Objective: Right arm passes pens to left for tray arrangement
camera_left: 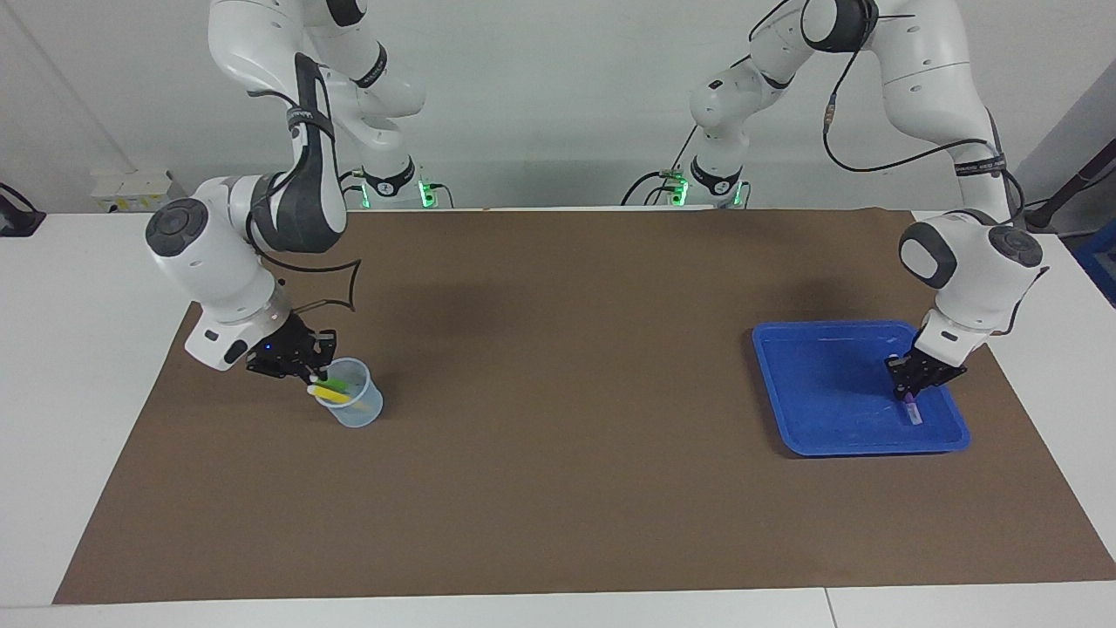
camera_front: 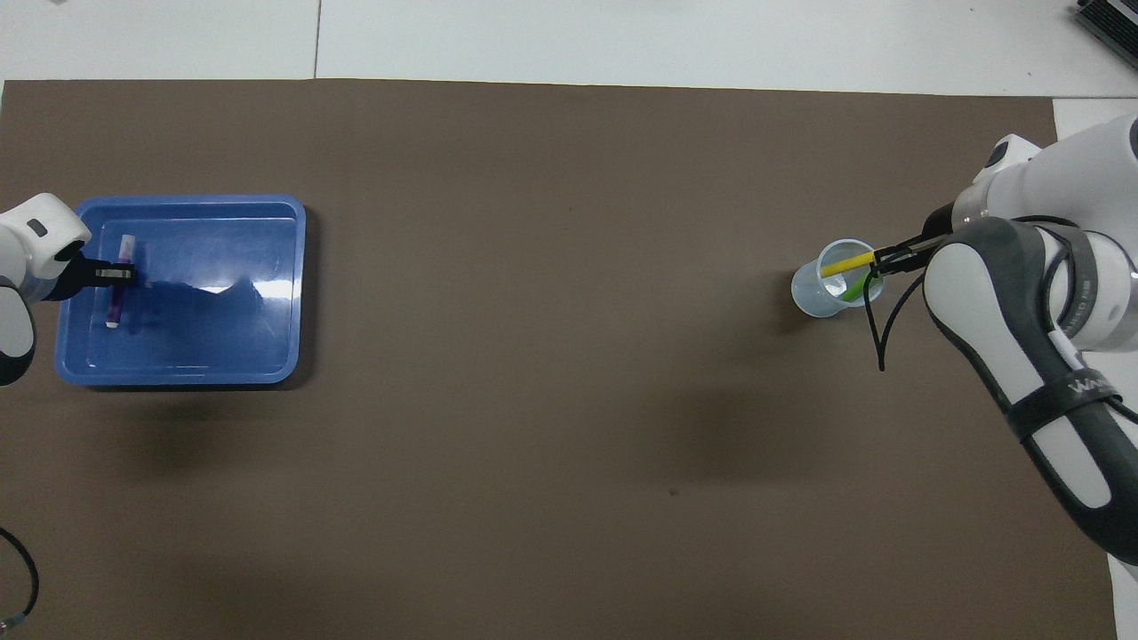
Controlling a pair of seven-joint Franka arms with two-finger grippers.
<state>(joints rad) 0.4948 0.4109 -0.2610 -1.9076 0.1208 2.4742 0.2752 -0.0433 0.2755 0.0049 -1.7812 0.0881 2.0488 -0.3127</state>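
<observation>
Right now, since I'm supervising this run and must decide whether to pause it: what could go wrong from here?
1. The right gripper has its jaws shut on the green pen, which leans in the light cup; pulling it out slantwise might tip the cup and spill the yellow pen.
2. The left gripper grips the purple pen low in the tray; pushing down may scrape it.
</observation>
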